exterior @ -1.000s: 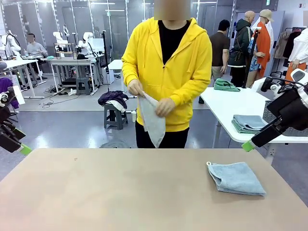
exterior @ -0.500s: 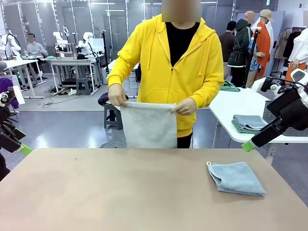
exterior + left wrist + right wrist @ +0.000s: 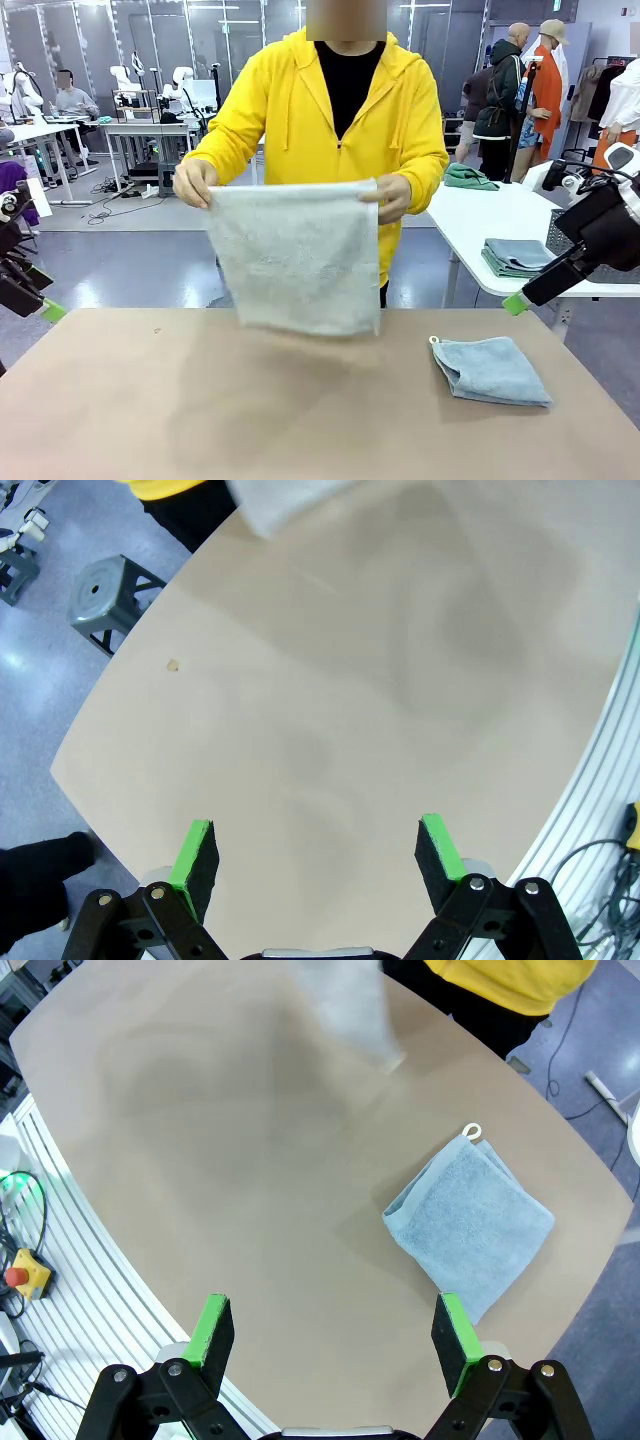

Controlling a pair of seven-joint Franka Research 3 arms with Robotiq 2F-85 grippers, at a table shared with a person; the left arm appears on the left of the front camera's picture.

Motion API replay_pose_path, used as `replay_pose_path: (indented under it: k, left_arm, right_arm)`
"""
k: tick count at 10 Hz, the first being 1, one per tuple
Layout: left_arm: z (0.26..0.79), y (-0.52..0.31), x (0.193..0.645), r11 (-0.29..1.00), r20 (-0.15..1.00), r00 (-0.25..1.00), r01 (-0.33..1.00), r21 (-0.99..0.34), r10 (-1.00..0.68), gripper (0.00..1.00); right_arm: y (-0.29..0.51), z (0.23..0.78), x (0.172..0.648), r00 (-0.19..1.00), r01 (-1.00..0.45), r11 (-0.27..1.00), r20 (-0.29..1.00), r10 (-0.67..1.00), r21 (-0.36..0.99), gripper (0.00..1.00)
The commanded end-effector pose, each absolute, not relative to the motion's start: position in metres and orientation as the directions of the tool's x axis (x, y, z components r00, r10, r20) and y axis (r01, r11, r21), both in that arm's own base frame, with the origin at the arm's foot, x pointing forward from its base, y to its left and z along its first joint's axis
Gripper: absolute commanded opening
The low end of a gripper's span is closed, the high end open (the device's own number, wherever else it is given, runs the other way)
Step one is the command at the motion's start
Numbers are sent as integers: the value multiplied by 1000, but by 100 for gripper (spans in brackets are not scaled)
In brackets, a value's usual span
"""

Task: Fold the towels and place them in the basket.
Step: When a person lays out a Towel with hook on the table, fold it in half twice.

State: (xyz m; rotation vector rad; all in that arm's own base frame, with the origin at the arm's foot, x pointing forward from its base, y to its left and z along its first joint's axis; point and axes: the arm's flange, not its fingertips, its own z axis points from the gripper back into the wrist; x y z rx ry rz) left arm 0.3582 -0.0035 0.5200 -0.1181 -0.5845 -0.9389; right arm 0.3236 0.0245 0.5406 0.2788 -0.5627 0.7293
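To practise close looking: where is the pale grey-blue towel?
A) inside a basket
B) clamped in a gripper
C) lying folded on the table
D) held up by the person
C: the pale grey-blue towel lies folded on the table, while the person holds up the cream-white towel.

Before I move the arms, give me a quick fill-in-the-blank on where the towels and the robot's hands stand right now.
1. The folded grey-blue towel lies on the ____.
2. The cream-white towel is held spread out by the ____.
3. The left hand and the right hand are both ____.
Missing words: table; person; open.
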Motion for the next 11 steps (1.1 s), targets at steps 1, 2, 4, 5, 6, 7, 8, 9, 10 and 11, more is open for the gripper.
replay_pose_path:
  k: [1,2,4,5,6,7,8,9,10,11]
  left_arm:
    - [520,-4,357,589,511,447,794,152,-734,100]
    - [520,-4,357,589,511,447,794,152,-734,100]
    - [520,-4,357,589,511,447,794,152,-734,100]
    - [520,-4,357,589,511,447,794,152,-734,100]
    - [520,-4,357,589,511,447,794,152,-734,100]
    - [520,-4,357,589,511,447,794,152,-734,100]
    - [520,-4,357,589,511,447,794,152,-734,100]
    - [520,-4,357,589,511,447,794,152,-734,100]
    - [520,-4,357,589,511,447,794,152,-734,100]
    - [520,-4,357,589,511,447,794,152,-734,100]
  right_arm:
    - [25,541,324,616,-683,729,573,541,46,100]
    - [25,541,324,616,-683,729,573,541,46,100]
    - [25,541,324,616,-683,729,573,541,46,100]
    - [25,541,324,616,-683,729,573,541,46,100]
    - [25,541,324,616,-683,729,573,541,46,100]
    - [25,541,324,616,-683,729,573,541,46,100]
    - [25,541,324,616,-683,729,573,541,46,100]
    - [25,541,324,616,-683,729,573,541,46,100]
    - [25,541,324,616,-683,729,573,541,46,100]
    - [25,541,324,616,-683,729,573,541,46,100]
